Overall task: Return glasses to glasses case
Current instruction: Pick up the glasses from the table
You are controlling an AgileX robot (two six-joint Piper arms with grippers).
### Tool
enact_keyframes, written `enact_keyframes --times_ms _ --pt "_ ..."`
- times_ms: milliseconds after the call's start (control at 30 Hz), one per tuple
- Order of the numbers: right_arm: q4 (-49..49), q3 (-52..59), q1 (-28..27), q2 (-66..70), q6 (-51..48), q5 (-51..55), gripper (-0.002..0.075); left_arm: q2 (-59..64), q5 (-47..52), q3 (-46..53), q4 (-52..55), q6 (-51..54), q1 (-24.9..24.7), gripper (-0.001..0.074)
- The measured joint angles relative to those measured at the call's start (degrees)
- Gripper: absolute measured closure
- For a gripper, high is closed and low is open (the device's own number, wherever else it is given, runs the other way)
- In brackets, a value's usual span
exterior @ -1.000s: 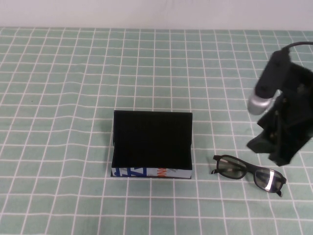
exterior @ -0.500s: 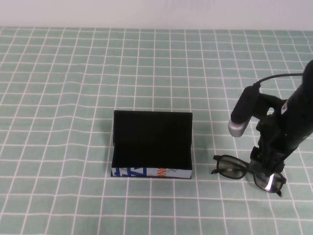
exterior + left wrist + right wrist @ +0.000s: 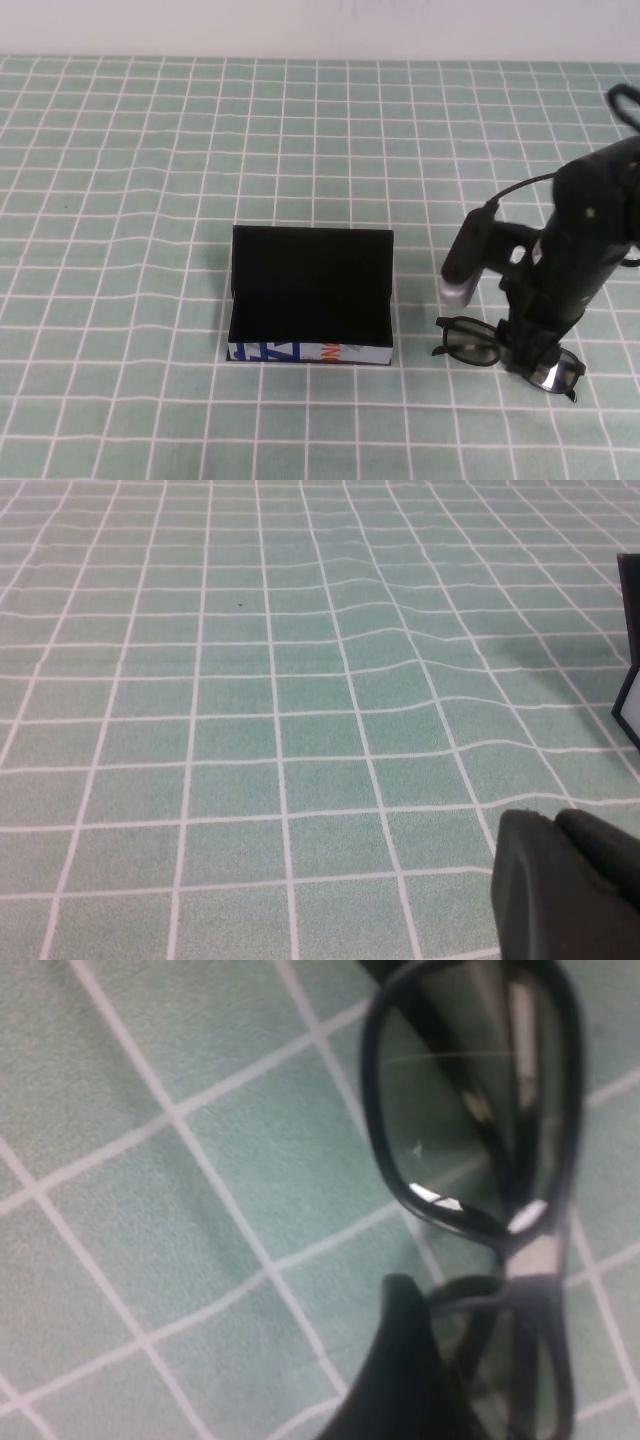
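The black glasses [image 3: 468, 346] lie on the checked cloth to the right of the open black glasses case [image 3: 310, 300]. The case lid stands up at the back and its printed front wall [image 3: 300, 352] faces me. My right gripper [image 3: 522, 352] is down on the middle of the glasses, at the bridge, and hides it. In the right wrist view one dark finger [image 3: 405, 1360] sits beside the bridge, with a greyish lens [image 3: 470, 1110] beyond it; the gripper looks open. My left gripper [image 3: 560, 825] is shut, fairly high over bare cloth, out of the high view.
A green cloth with a white grid [image 3: 150, 200] covers the whole table and is slightly wrinkled. A corner of the case [image 3: 630, 680] shows at the edge of the left wrist view. The right arm's cable [image 3: 510, 190] loops above the glasses.
My right arm has come down and moved left, from above and to the right of the glasses, onto their middle. The glasses and the case have not moved.
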Motion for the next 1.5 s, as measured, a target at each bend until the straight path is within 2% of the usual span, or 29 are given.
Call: enact_keyframes --times_ms 400,700,1133,1367,1500 --pt "-0.4 0.0 1.1 5.0 0.3 -0.1 0.0301 0.0 0.0 0.0 0.0 0.0 0.0 0.0739" --pt "-2.9 0.0 1.1 5.5 2.7 0.2 0.0493 0.0 0.0 0.0 0.0 0.0 0.0 0.0739" --pt "-4.6 0.0 1.1 5.5 3.2 2.1 0.0554 0.0 0.0 0.0 0.0 0.0 0.0 0.0739" --pt "-4.6 0.0 1.1 4.2 3.2 2.5 0.065 0.0 0.0 0.0 0.0 0.0 0.0 0.0739" --pt "-4.7 -0.1 1.1 3.2 3.2 2.6 0.0671 0.0 0.0 0.0 0.0 0.0 0.0 0.0739"
